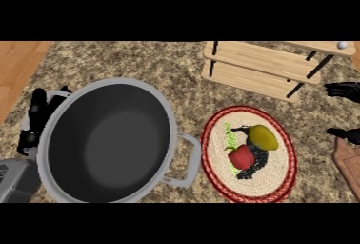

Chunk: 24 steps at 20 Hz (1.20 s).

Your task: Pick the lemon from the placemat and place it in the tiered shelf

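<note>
The yellow lemon [264, 137] lies on a round woven placemat [274, 183] with a red rim, touching a red pepper [241, 157] at its lower left. The wooden tiered shelf [253, 59] stands at the back right, its boards bare but for a small white ball on the top tier. My right hand [346, 90] shows at the right edge, open, with fingers near the shelf's front corner and the thumb [345, 135] lower down. It is apart from the lemon, to its right. My left hand [36, 112] rests at the far left, fingers straight, partly hidden behind the pot.
A large grey pot [105, 143] with side handles fills the left half, its handle [188, 159] close to the placemat. A brown wooden board [349, 164] sits at the right edge. A small white ball [342, 45] lies on the shelf's top tier.
</note>
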Motion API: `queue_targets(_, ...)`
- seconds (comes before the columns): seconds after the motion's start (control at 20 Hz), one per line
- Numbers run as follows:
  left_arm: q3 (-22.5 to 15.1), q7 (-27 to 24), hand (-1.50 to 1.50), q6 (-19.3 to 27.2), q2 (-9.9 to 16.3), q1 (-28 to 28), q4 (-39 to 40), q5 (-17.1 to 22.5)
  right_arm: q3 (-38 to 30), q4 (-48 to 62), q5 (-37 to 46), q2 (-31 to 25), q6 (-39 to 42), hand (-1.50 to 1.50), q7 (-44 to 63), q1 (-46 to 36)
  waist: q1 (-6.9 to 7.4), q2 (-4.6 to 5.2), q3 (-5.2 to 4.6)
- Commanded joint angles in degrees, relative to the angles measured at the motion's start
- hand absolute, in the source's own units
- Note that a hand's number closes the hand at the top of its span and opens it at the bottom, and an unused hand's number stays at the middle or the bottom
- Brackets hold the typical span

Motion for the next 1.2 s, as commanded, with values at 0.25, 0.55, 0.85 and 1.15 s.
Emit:
queue_targets(0.25, -5.0, -3.7, 0.0, -1.4, -6.2, 7.4, -0.3, -2.7, 5.5, 1.6, 4.6, -6.2, 16.4, -1.5, -2.2, -7.6, -1.22, -0.22, -1.03)
queue_targets(0.55, -2.8, -3.0, 0.0, -2.5, -4.6, 9.4, -2.2, -2.8, 10.0, -7.6, 7.2, -3.5, 13.1, -1.5, 10.6, -9.0, -2.56, -0.72, -1.12)
queue_targets(0.85, -3.6, -3.6, 0.0, -1.9, -6.6, 9.2, -1.2, -5.2, 10.7, -13.1, 8.9, 0.5, 6.6, -1.5, 23.6, -10.2, -3.26, -0.57, -1.09)
queue_targets(1.15, -1.6, -2.2, 0.0, -3.4, -5.8, 11.8, -4.1, -4.1, 14.8, -20.6, 13.9, 5.3, 0.4, -1.5, 35.6, -8.6, -2.96, -0.62, -1.06)
